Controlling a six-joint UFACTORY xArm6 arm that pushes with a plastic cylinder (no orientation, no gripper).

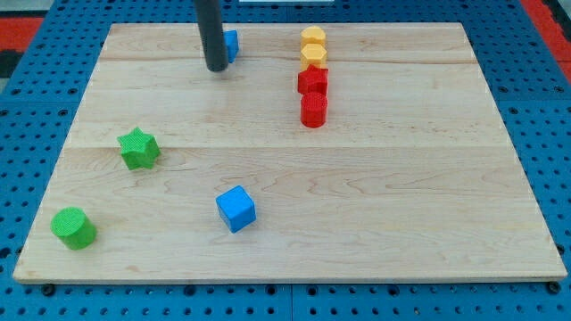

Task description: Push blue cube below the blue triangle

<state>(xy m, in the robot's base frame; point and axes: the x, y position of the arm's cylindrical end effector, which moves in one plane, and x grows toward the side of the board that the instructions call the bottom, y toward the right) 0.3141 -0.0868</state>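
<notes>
My tip [216,68] rests on the worktop [375,205] just left of the blue triangle [231,45], the blue cube [236,209] well below; no claw shows.

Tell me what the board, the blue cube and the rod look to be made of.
Board: pale wood, matte, with visible grain and plank seams. Blue cube: probably plastic, uniform colour, dull sheen. Rod, ending in my tip: dark, smooth, metal or plastic; I cannot tell which.
</notes>
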